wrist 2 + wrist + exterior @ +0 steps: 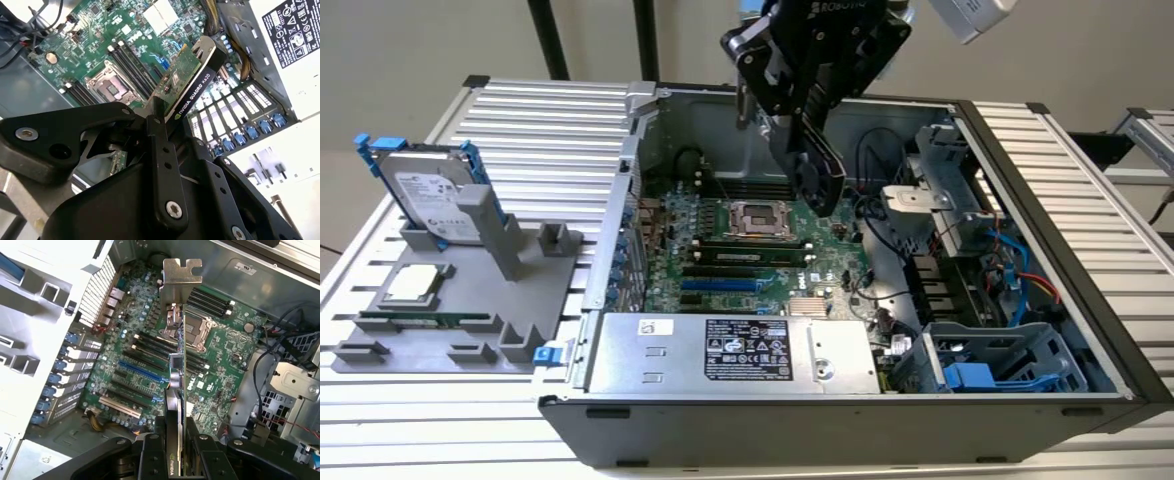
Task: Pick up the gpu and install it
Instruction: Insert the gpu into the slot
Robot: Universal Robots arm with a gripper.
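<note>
Finding 1, position of the task item. The gpu (pixel 180 365) is in my end effector (pixel 180 442) and clear of every surface. It hangs above the motherboard (pixel 747 255) inside the open computer case (pixel 1047 240), which stands on the desk (pixel 520 115). No edge of the card touches the board or a slot.

Finding 2, orientation. The card is held on edge. Its long axis runs crosswise to my fingers, slightly tilted in the exterior view. The silver bracket (pixel 181 276) is at 1 end, and the black cooler (pixel 200 82) faces 1 side. In the exterior view the lower end of the card sits over the region beside the processor socket (pixel 754 218). The expansion slots, including the blue slot (pixel 142 372), lie farther along the board toward the power supply (pixel 720 350). In my judgement the card is not yet lined up over a slot.

Finding 3, end effector. It is closed down to the card's thickness, with 2 fingers (pixel 150 460) pressed on opposite faces around the card's middle. It holds nothing else and touches neither case nor board.

Finding 4, status. Pick-up is done; installation is not.
</note>
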